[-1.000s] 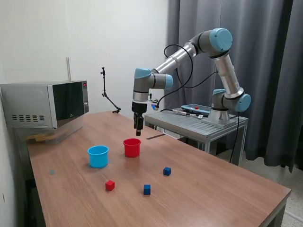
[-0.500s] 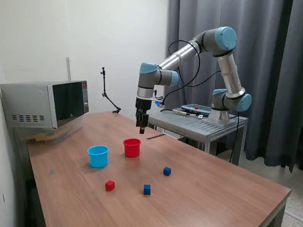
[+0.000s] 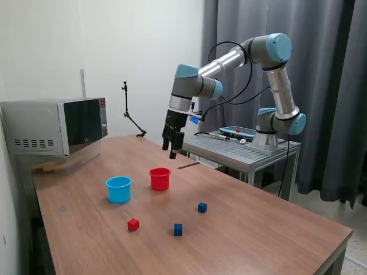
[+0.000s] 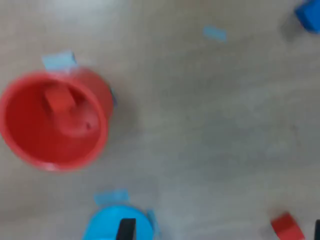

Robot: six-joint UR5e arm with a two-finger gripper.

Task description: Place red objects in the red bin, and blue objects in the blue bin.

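The red bin [image 3: 160,179] stands mid-table, and the wrist view shows one red cube [image 4: 60,100] lying inside it [image 4: 52,125]. Beside it on the exterior view's left is the blue bin [image 3: 118,189] [image 4: 117,225]. A second red cube [image 3: 133,224] [image 4: 287,227] rests on the table nearer the front. Two blue cubes [image 3: 178,230] [image 3: 202,207] lie to its right; one blue cube [image 4: 307,15] shows in the wrist view. My gripper [image 3: 173,150] hangs above and in front of the red bin, open and empty, with its dark fingertips [image 4: 125,230] wide apart.
A microwave [image 3: 54,133] sits at the table's back left in the exterior view. A thin black stand [image 3: 131,117] rises behind the bins. The arm's base stands on a metal side table [image 3: 241,150] at the exterior view's right. Bits of blue tape [image 4: 59,60] mark the wood.
My gripper has risen and drifted toward the front, from just over the red bin to a spot in front of it. The cubes and bins have not moved.
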